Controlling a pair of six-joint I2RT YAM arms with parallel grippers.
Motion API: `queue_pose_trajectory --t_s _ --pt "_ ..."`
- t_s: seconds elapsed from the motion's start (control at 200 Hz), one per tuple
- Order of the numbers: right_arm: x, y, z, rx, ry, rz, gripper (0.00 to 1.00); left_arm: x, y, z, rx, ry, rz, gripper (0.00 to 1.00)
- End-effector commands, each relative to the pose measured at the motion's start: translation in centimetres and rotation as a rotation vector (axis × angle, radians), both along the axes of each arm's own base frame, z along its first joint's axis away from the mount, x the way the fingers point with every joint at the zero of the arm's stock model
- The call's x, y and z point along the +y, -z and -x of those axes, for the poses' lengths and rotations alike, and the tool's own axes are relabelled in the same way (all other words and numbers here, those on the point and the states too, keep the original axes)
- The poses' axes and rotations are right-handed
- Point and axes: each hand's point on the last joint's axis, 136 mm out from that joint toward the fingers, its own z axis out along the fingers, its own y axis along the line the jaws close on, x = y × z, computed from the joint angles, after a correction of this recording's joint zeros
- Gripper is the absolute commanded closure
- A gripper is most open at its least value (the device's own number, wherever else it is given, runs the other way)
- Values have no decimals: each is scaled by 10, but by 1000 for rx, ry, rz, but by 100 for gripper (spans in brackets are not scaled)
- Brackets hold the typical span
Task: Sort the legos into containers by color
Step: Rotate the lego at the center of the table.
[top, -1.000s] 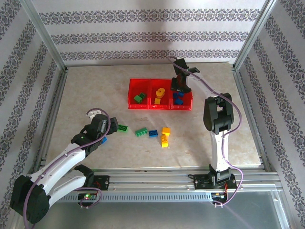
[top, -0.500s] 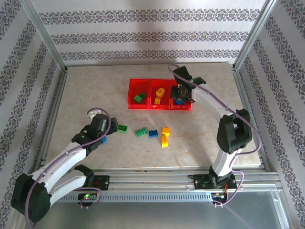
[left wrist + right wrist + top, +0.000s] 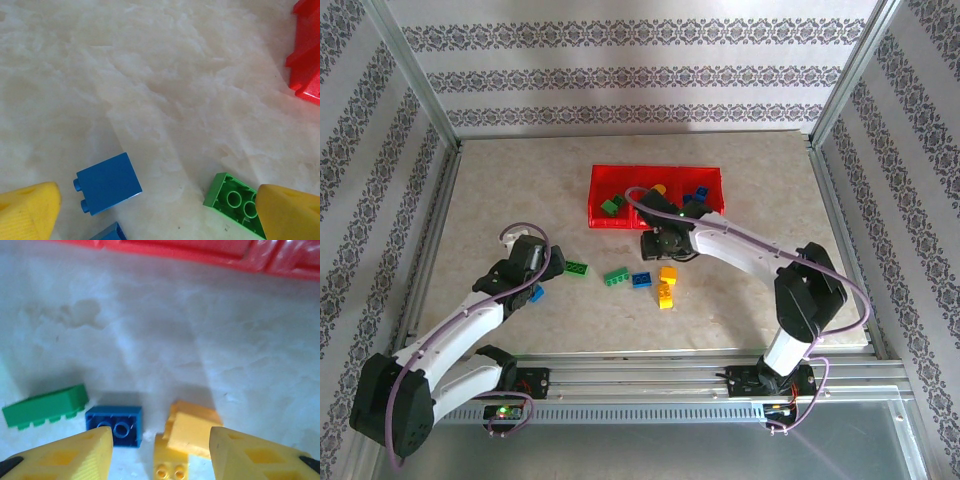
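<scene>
The red tray point(image 3: 600, 218) of three containers lies at the back, with a green lego point(image 3: 612, 206), a yellow one point(image 3: 658, 188) and blue ones point(image 3: 698, 196) in its compartments. In front lie loose legos: a green brick point(image 3: 45, 407), a blue brick point(image 3: 114, 425) and two yellow bricks point(image 3: 192, 432). My right gripper point(image 3: 160, 440) hangs open just above them, nothing between its fingers. My left gripper point(image 3: 155, 205) is open low over the table, with a blue brick point(image 3: 107, 182) by its left finger and an upturned green brick point(image 3: 232, 200) by its right finger.
A second blue brick point(image 3: 107, 232) lies at the bottom edge of the left wrist view. Metal frame rails point(image 3: 440, 230) and patterned walls bound the table. A corner of the red tray point(image 3: 306, 55) is at the upper right of the left wrist view.
My right arm has swung from over the tray's right compartment down and left to the loose bricks in front of it. The left gripper has hardly moved.
</scene>
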Motion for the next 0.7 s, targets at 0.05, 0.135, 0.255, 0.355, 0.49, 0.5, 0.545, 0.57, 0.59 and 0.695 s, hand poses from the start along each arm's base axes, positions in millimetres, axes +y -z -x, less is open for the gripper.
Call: queue_pose_trajectory --t_s 0.05,0.135,0.255,0.355,0.49,0.5,0.545,0.57,0.59,0.695 --pt "3 23 27 73 -84 148 41 2 -6 -5 -28 -21 29 0" --pt "0 26 34 65 -148 252 35 3 -5 -5 -26 -23 34 0" --pt "0 27 37 35 -219 345 26 3 -5 -4 -29 -27 43 0" --pt "5 27 38 9 -261 372 20 4 -5 -4 -33 -31 51 0" --pt "3 30 36 6 -280 415 17 5 -6 -1 -37 -31 55 0" --pt "2 31 35 7 -281 421 16 5 -6 -1 -36 -33 55 0" --pt "0 32 34 7 -283 440 16 6 -6 0 -37 -34 57 0" --pt "-1 33 34 8 -286 448 15 6 -7 1 -38 -35 56 0" --pt "-2 34 34 8 -287 453 15 7 -7 1 -39 -37 56 0" --pt "-1 39 35 23 -303 461 14 8 -7 3 -43 -42 59 0"
